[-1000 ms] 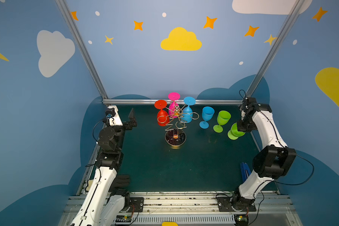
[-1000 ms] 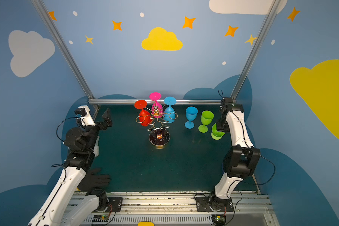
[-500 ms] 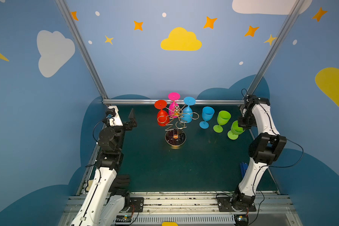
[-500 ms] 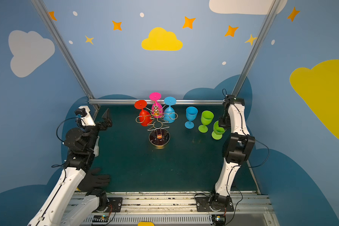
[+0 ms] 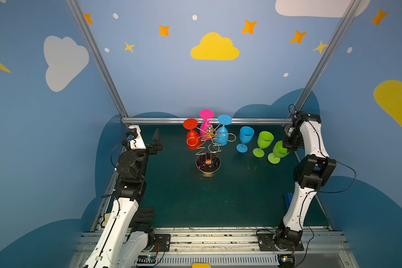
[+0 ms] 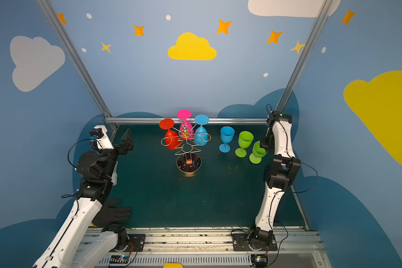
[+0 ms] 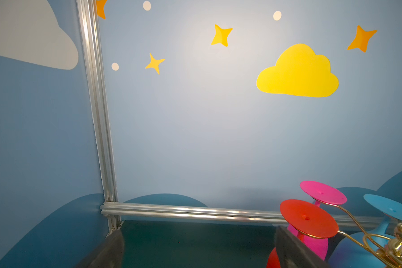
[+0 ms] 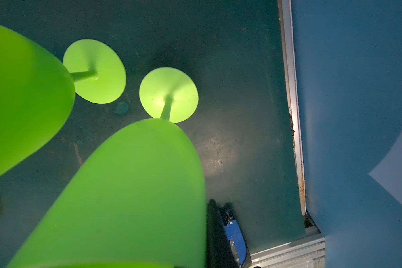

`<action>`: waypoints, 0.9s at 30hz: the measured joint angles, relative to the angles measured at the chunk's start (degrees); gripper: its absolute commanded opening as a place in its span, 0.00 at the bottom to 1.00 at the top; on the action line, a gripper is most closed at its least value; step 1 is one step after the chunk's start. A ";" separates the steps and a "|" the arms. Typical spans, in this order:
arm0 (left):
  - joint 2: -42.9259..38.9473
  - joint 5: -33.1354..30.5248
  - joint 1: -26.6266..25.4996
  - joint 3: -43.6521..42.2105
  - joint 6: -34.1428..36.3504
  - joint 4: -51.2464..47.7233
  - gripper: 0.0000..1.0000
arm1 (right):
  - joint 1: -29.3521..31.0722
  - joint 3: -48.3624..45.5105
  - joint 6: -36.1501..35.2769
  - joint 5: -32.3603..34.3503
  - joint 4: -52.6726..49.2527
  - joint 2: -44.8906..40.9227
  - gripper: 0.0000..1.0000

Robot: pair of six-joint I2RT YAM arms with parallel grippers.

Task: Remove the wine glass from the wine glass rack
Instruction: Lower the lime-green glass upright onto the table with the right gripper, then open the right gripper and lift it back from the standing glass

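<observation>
One rack (image 5: 212, 162) holds one red glass (image 5: 192, 139), one pink glass (image 5: 205, 114) and one hanging blue glass (image 5: 222, 137). Right of the rack are one standing blue glass (image 5: 246, 135) and two green glasses (image 5: 265, 139) (image 5: 279, 150).

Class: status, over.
Left gripper open. Right gripper shut on green wine glass, off rack. Red glass, pink glass, blue glass hang on rack. Nothing blocking.

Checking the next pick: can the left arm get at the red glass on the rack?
Likely yes: the left gripper is open, the red glass hangs on the left of the rack, and nothing stands between them.
</observation>
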 measured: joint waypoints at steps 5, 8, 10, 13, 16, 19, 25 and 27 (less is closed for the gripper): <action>0.24 0.00 0.07 0.00 0.00 -0.04 1.00 | -0.02 1.75 0.09 -1.20 -0.68 1.09 0.19; 0.52 0.02 0.22 0.00 -0.04 -0.20 1.00 | -0.04 2.40 0.07 -1.88 -0.72 1.09 0.27; 0.70 0.04 0.37 -0.02 -0.09 -0.20 1.00 | -0.04 2.60 0.07 -2.34 -0.72 1.09 0.31; 0.74 0.04 0.61 0.00 -0.24 -0.24 1.00 | -0.11 2.67 0.15 -3.13 -0.70 1.03 0.38; 0.74 0.02 0.74 -0.02 -0.26 -0.26 1.00 | -0.24 2.97 0.33 -3.85 -0.50 0.90 0.42; 0.74 0.02 0.74 0.00 -0.33 -0.24 1.00 | -0.39 3.15 0.68 -4.02 -0.13 0.17 0.45; 0.74 0.02 1.14 0.00 -0.87 -0.24 1.00 | -0.61 3.15 1.31 -3.80 0.92 -3.26 0.50; 0.74 0.02 1.22 0.00 -1.01 -0.24 1.00 | -0.74 3.15 1.40 -3.74 1.33 -4.85 0.51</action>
